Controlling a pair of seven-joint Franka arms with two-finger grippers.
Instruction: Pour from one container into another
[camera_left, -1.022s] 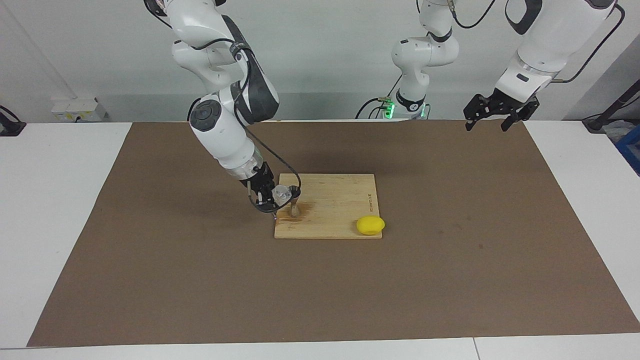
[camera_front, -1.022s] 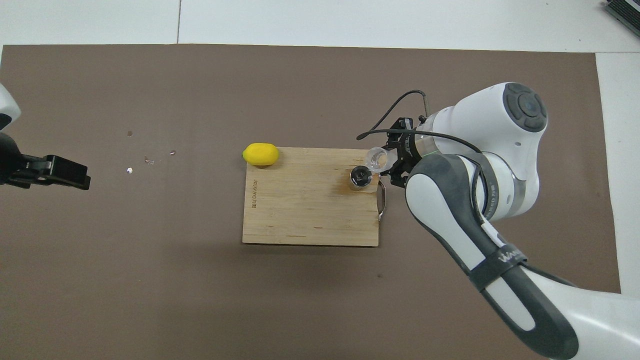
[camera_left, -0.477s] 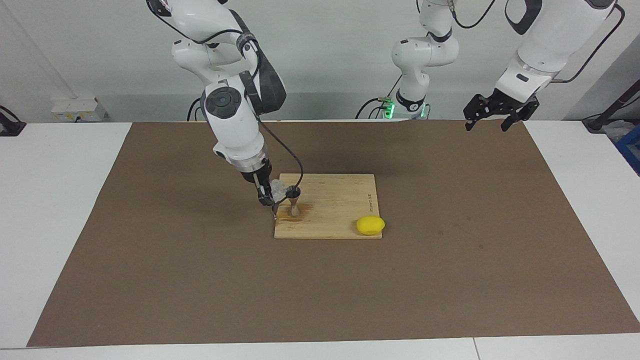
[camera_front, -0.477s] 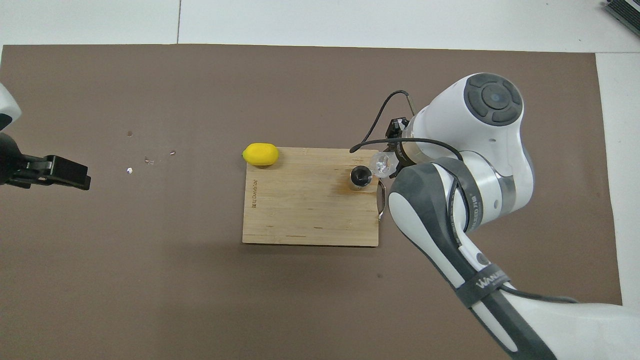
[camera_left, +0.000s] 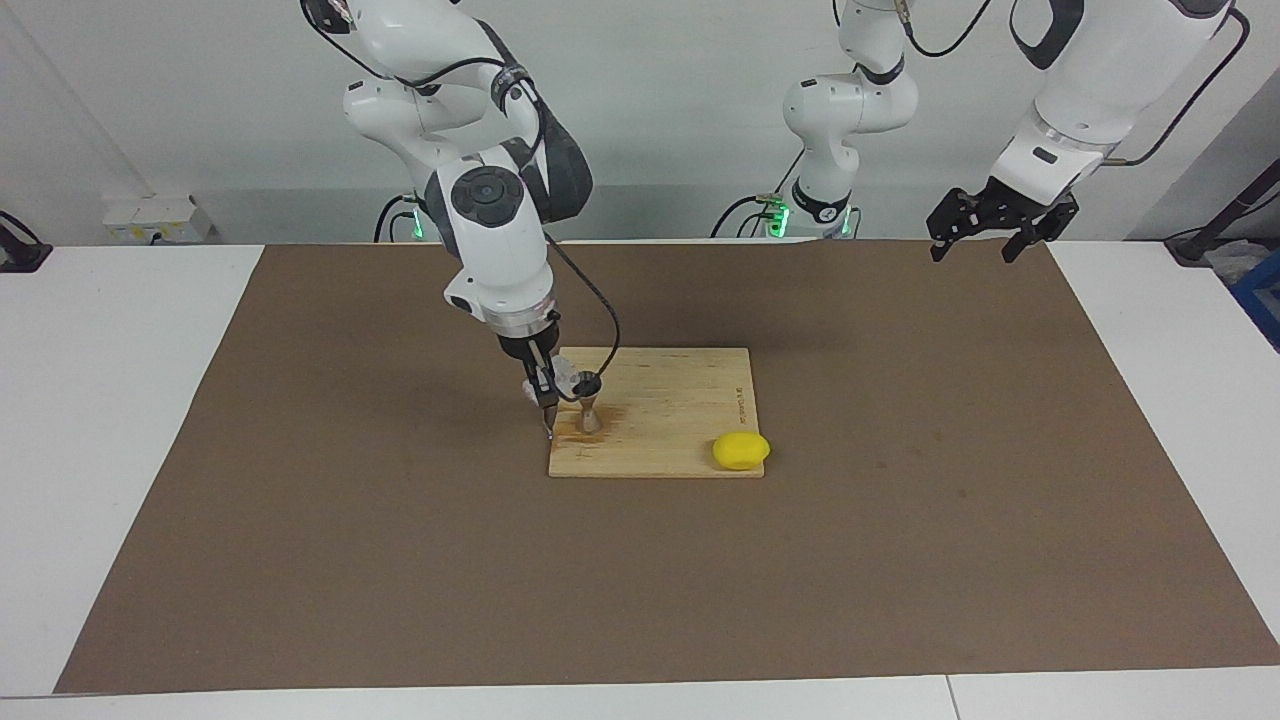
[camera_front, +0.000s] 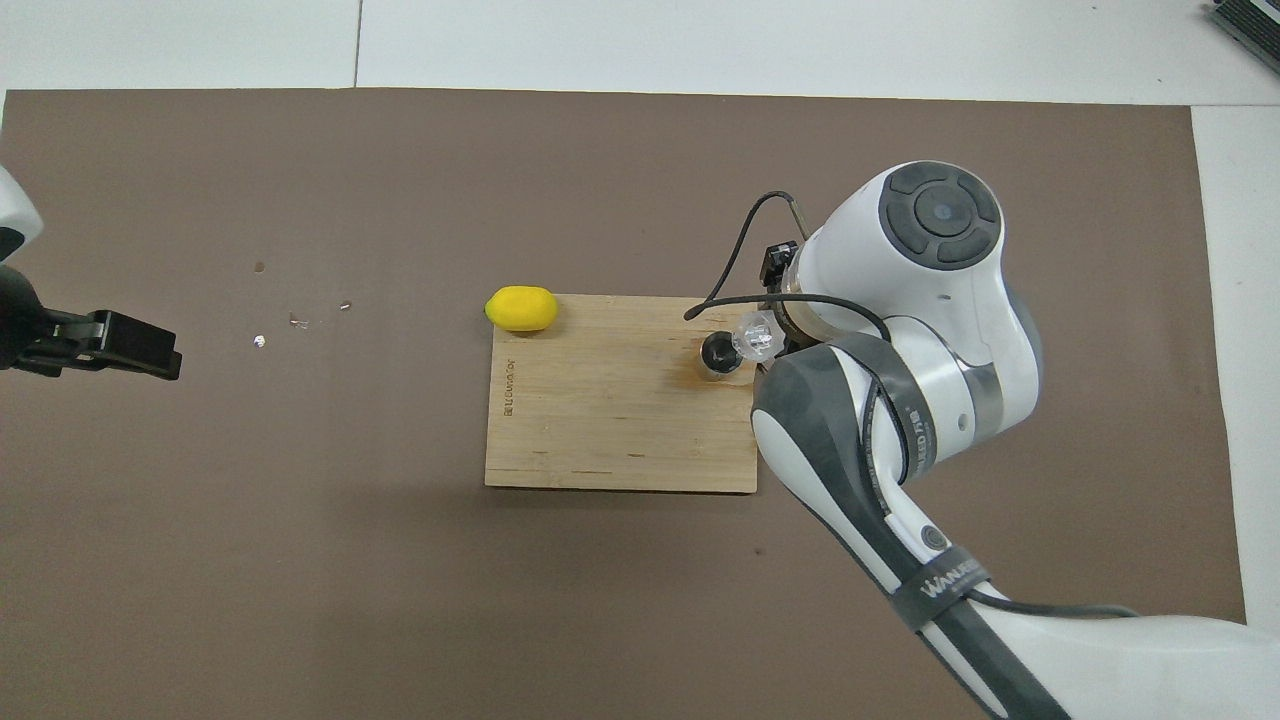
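Note:
The small clear glass cup (camera_left: 563, 381) (camera_front: 756, 335) hangs tilted, its mouth at the rim of the steel jigger (camera_left: 591, 408) (camera_front: 719, 356). My right gripper (camera_left: 551, 387) (camera_front: 775, 337) is shut on the cup, and the wrist above hides most of it in the overhead view. The jigger stands upright on the wooden cutting board (camera_left: 680, 400) (camera_front: 600, 420), at the end toward the right arm. My left gripper (camera_left: 985, 228) (camera_front: 130, 346) waits open and empty above the mat at the left arm's end.
A yellow lemon (camera_left: 741, 451) (camera_front: 521, 308) lies at the board's corner farthest from the robots, toward the left arm's end. A brownish wet patch (camera_left: 572, 430) stains the board around the jigger. Small white specks (camera_front: 258, 341) dot the brown mat.
The right arm's wrist has turned a little, almost in place. The cup has barely moved, still right at the jigger's rim. The left arm has not moved.

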